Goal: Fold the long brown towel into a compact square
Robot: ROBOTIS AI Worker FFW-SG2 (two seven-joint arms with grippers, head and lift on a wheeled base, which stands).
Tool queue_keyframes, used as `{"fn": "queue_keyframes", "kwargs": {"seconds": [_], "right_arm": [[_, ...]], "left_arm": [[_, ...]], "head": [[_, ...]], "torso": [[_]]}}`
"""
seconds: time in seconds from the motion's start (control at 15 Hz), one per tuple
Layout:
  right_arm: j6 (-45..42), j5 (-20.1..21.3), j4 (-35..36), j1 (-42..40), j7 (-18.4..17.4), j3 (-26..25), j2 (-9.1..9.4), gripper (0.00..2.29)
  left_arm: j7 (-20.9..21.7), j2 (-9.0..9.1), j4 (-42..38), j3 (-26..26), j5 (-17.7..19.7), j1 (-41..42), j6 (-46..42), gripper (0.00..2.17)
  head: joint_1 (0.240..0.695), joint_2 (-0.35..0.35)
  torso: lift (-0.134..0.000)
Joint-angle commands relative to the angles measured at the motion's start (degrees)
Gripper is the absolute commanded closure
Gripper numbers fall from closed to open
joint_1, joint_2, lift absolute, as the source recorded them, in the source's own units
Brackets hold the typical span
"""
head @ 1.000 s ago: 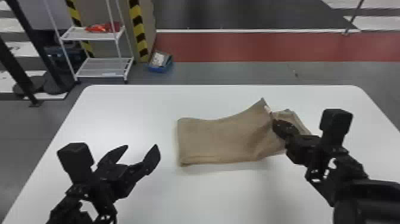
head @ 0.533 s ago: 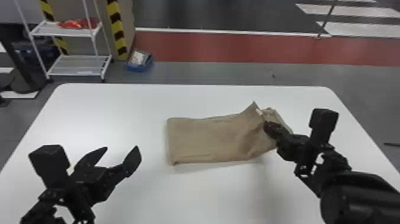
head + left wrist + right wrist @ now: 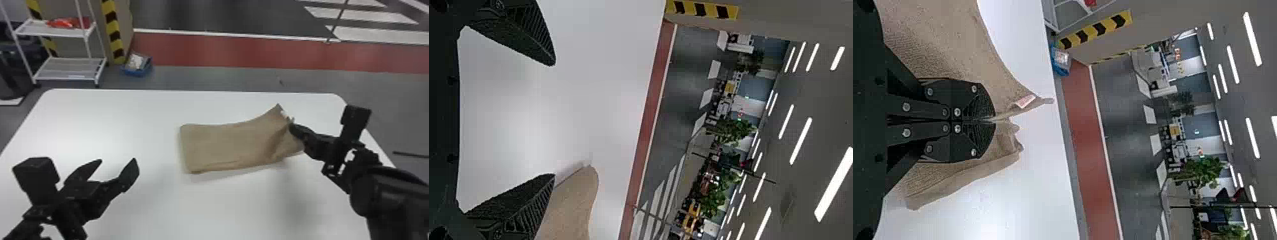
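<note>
A white metal shelf rack (image 3: pixel 68 68) with a red item (image 3: pixel 65 22) on its upper shelf stands at the far left, beyond the white table (image 3: pixel 108 115) with rounded corners. The left black two-fingered gripper (image 3: pixel 118 161) is over the table's left part, its fingers spread wide and grasping nothing. Behind the table, on the floor just beside a yellow-and-black striped post (image 3: pixel 112 32), is a small blue container (image 3: pixel 138 71). Next comes the long brown cloth towel (image 3: pixel 223 146), folded into a strip near the middle of the table; its left part lies flat, while its right part is pulled up into creases, with one corner pointing up. The right black two-fingered gripper (image 3: pixel 291 126) is clenched on that right end (the right wrist view shows the fabric pinched between its fingertips, near a small pale label (image 3: pixel 1025 101)).
</note>
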State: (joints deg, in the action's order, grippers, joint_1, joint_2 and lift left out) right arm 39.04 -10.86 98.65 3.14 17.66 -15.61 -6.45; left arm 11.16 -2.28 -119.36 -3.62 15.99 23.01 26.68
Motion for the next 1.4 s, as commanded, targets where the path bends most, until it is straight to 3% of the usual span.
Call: {"fn": "queue_keyframes", "kwargs": {"seconds": [0.0, 0.47, 0.6, 0.67, 0.73, 0.8, 1.07, 1.33], "right_arm": [[-0.6, -0.1, -3.7, 2.1, 0.6, 0.0, -0.93, 1.33], [-0.8, -3.3, -4.3, 7.1, 3.2, -0.1, -1.46, 1.33], [-3.7, -3.1, -8.9, 8.7, 3.2, -1.8, -1.9, 1.33], [-2.9, -2.9, -13.0, 10.1, 3.2, -2.1, -2.95, 1.02], [-2.2, -2.8, -16.1, 10.5, 2.9, -2.3, -3.39, 0.28], [-2.3, -2.7, -17.0, 10.2, 2.8, -2.5, -3.39, 0.0], [-1.6, -2.6, -16.7, 9.3, 2.6, -5.0, -3.83, 0.06], [0.3, -1.6, -18.1, 10.1, 2.5, -5.7, -6.73, 0.06]], "left_arm": [[0.0, 0.0, 0.2, 0.3, 0.0, -0.2, 0.0, 0.08], [-0.2, -0.09, 0.2, 0.3, 0.0, -0.4, 0.2, 0.08], [-0.3, -0.18, 0.4, 0.2, 0.0, -0.5, 0.2, 0.08], [-0.3, -0.27, 0.7, 0.3, 0.0, -0.7, 0.2, 0.08], [-0.2, -0.36, 1.0, 0.4, 0.0, -0.8, 0.2, 0.08], [-0.2, -0.36, 1.3, 0.6, 0.0, -0.9, 0.2, 0.08], [-0.1, -0.36, 1.9, 0.6, 0.0, -1.2, 0.2, 0.08], [-0.1, -1.06, 3.1, 0.9, 0.4, -1.8, 0.0, 0.08]], "head": [[0.695, -0.135], [0.695, -0.14], [0.695, -0.134], [0.695, -0.14], [0.695, -0.147], [0.695, -0.155], [0.695, -0.182], [0.695, -0.223]], "torso": [[-0.123], [-0.123], [-0.123], [-0.123], [-0.123], [-0.123], [-0.123], [-0.123]]}}
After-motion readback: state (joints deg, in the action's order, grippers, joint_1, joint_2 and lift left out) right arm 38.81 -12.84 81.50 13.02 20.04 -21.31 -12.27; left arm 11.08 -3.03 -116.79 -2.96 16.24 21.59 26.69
